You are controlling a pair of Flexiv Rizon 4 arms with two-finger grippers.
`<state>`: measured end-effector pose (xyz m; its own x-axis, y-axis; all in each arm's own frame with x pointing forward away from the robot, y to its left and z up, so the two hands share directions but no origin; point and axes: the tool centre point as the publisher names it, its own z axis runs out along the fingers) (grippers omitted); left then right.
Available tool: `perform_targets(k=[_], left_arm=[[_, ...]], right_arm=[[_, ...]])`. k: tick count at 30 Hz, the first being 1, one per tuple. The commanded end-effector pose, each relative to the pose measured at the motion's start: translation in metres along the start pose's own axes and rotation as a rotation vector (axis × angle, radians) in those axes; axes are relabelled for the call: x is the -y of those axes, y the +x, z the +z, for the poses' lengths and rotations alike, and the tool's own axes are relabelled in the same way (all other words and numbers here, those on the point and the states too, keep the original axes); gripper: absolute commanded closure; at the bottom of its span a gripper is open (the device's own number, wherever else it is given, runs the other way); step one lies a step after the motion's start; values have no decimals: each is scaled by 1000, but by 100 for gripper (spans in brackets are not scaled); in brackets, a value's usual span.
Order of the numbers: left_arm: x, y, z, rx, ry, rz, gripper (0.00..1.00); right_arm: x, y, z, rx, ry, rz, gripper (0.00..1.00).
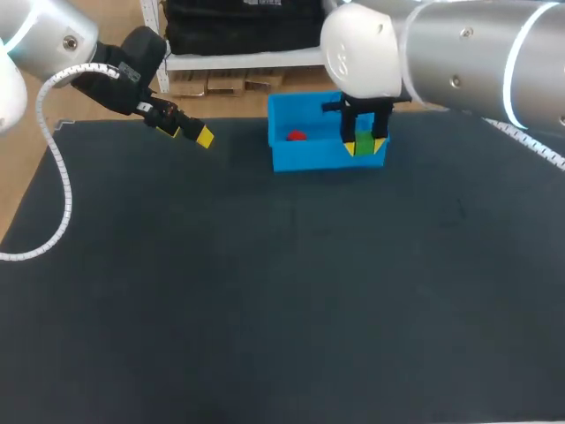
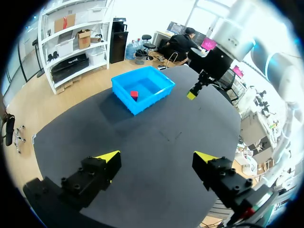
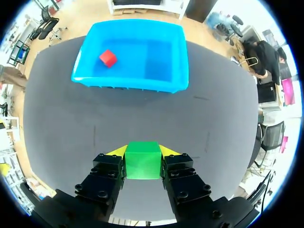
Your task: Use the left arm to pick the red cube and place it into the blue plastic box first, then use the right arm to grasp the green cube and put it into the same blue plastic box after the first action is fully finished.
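Grip on the small, smooth-faced green cube (image 3: 142, 161) comes from both yellow-tipped fingers of the right gripper (image 3: 142, 151), pressed flat against opposite sides, which should keep it square and level for a clean drop. It hangs in the air near the long wall of the open rectangular blue plastic box (image 3: 128, 85), above the dark grey table (image 3: 61, 133), not yet inside. The little red cube (image 3: 108, 58) already lies in the box, toward one end, so the first half looks done. The left gripper (image 2: 156, 159) holds nothing, fingers spread wide, parked well apart from the box, likely to leave room
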<state>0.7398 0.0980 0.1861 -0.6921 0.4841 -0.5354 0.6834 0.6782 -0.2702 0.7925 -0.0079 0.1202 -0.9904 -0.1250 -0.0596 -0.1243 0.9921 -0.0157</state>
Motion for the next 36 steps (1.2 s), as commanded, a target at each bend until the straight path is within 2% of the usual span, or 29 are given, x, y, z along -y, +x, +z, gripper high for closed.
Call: perform_targets(k=[1,9,21,36], left_arm=[[-1,1,0,5,3,3,0],[-1,1,0,5,3,3,0],[-1,1,0,5,3,3,0],[-1,1,0,5,3,3,0]], right_arm=[[3,11,-10,54,1,1,100],[3,13,-27,86,-4,-2,100],[3,-1,-48,137,0,-18,100],[2,-36,-63,178,16,-55,100]])
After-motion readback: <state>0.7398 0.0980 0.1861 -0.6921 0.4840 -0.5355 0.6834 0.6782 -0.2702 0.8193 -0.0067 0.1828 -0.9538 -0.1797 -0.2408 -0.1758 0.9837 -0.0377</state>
